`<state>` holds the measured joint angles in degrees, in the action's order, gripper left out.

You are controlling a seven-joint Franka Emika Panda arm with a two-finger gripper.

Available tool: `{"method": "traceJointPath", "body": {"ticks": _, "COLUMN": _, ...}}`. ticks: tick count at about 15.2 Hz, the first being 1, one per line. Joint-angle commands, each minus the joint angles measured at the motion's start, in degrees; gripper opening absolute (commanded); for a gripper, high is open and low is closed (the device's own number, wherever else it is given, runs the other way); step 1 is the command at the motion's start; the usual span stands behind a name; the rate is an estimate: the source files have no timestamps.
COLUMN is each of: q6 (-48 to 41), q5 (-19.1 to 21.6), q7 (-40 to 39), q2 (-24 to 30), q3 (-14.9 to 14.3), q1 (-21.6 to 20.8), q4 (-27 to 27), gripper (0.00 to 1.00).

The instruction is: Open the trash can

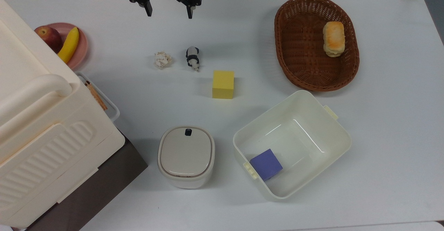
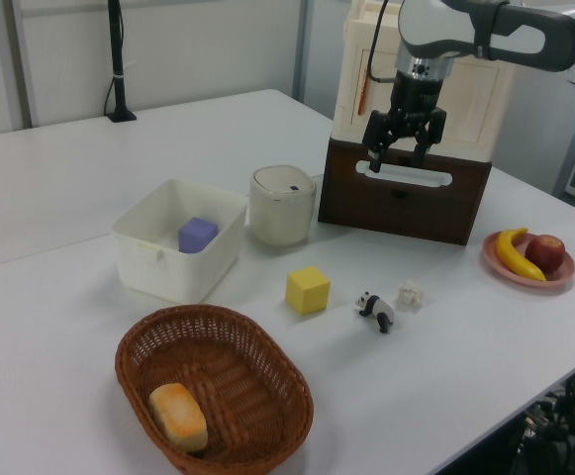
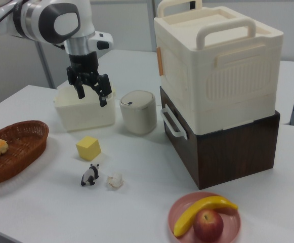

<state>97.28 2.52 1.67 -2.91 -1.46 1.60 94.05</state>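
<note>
Reading the top view from its left: the big cream storage box sits stacked on a dark brown crate, with a pink plate holding an apple and banana tucked behind it. Next along, the gripper hangs high over the table's far edge, jaws spread wide and holding nothing. I'd say that is simply a ready pose, well apart from any target. Below it lie a crumpled paper ball and a toy panda, then a yellow block. The trash can stands near the table's front edge, just beside the open tub, lid down flat. Its dark button faces the arm's side, so a press from above looks like the way in. A purple cube rests inside the tub; a bread roll lies in the wicker basket at the far right. No labels or writing are legible anywhere.
</note>
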Motion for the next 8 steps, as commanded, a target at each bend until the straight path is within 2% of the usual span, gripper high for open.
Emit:
{"method": "traceJointPath", "body": {"ticks": 1, "q6": -0.51, "q5": -0.68, "q7": 1.41, "q2": -1.04, "q3": -0.04, "q1": -1.16, "q4": 0.0, "gripper": 1.0}}
{"method": "traceJointPath", "body": {"ticks": 8, "q6": 5.9, "q5": -0.67, "q7": 2.28, "q2": -3.06, "q3": -0.13, "q1": -4.67, "q4": 3.42, "gripper": 1.0}}
